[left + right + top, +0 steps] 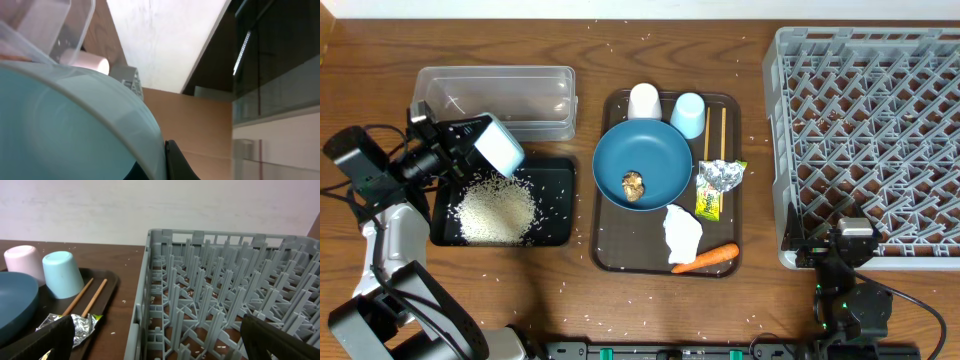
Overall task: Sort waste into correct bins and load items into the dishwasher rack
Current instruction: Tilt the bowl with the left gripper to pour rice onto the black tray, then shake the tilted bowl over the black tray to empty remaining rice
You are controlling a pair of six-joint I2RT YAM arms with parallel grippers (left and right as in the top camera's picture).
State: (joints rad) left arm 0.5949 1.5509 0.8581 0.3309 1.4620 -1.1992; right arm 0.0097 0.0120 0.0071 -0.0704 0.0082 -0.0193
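Note:
My left gripper is shut on the rim of the light-blue bowl, which it holds tilted over the black tray. A pile of white rice lies in that tray. In the left wrist view the bowl fills the lower left of the frame, with one finger against its rim. On the brown tray lie the dark-blue plate with a brown lump, two cups, chopsticks, foil, wrapper, napkin and carrot. My right gripper stands open at the grey rack's near edge.
The clear tub stands behind the black tray. Loose rice grains are scattered over the wooden table. In the right wrist view the rack's left wall is straight ahead, with the light-blue cup and foil to its left.

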